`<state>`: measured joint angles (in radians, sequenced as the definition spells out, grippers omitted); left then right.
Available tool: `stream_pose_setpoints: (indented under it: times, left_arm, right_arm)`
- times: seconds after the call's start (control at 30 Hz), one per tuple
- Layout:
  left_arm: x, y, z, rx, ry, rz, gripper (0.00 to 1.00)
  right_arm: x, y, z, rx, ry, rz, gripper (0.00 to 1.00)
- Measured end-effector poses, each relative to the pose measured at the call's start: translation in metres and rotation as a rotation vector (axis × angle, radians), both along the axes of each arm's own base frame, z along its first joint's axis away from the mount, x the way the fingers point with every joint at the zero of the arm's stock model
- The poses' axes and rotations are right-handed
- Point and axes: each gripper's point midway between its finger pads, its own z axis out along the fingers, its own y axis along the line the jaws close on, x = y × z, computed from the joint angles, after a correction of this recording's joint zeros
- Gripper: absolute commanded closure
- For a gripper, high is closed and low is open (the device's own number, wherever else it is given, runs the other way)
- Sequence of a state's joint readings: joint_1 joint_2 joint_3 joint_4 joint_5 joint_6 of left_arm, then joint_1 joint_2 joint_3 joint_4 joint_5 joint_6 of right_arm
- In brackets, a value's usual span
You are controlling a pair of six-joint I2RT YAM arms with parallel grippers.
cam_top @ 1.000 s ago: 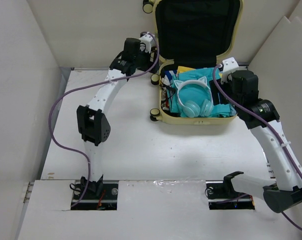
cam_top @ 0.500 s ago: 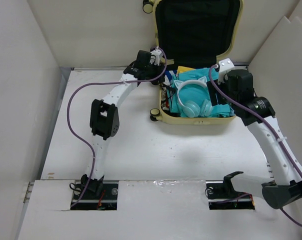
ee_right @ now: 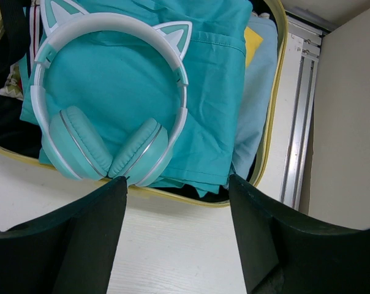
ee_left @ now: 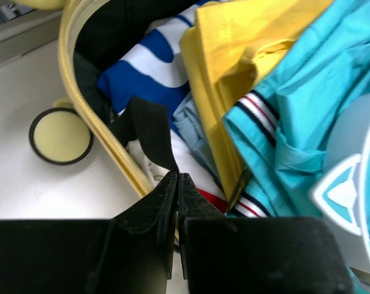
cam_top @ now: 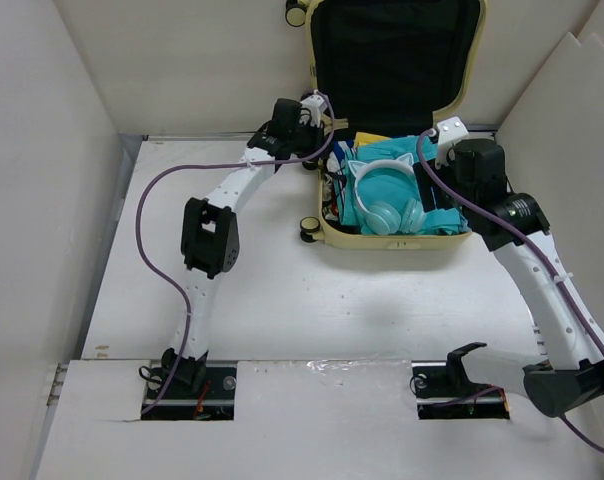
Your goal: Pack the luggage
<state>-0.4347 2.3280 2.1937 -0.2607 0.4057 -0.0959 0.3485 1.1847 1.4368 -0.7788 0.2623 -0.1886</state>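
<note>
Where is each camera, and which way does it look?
Top external: high behind the arms, looking down at table, open luggage, both arms.
Left wrist: on the left arm, looking into the luggage's edge; left gripper shut on black strap.
Right wrist: on the right arm, looking down at headphones; right gripper open.
Shared: top and right wrist both show the headphones.

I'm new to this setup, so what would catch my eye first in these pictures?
The pale-yellow luggage stands open at the far side of the table, with teal cat-ear headphones lying on top of its clothes. At its left rim, the left hand pinches a black strap.
</note>
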Motion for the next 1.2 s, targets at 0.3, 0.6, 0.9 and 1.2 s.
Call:
stream_pose_setpoints:
  times: [0.3, 0.6, 0.9, 1.2]
  left_arm:
    - [-0.017, -0.041, 0.000, -0.054, -0.026, -0.130, 1.00]
    - [-0.020, -0.058, -0.039, -0.077, 0.037, -0.164, 1.00]
    - [-0.010, -0.047, -0.030, -0.050, 0.000, -0.120, 0.32]
    - [-0.008, -0.027, -0.002, 0.019, -0.070, -0.085, 0.03]
  right_arm:
    - [-0.002, -0.002, -0.002, -0.012, 0.012, -0.001, 0.27]
    - [-0.005, -0.005, -0.006, -0.028, 0.033, -0.011, 0.27]
    - [-0.007, -0.006, -0.007, -0.029, 0.039, -0.010, 0.25]
    - [-0.006, -0.005, -0.006, -0.027, 0.037, -0.010, 0.21]
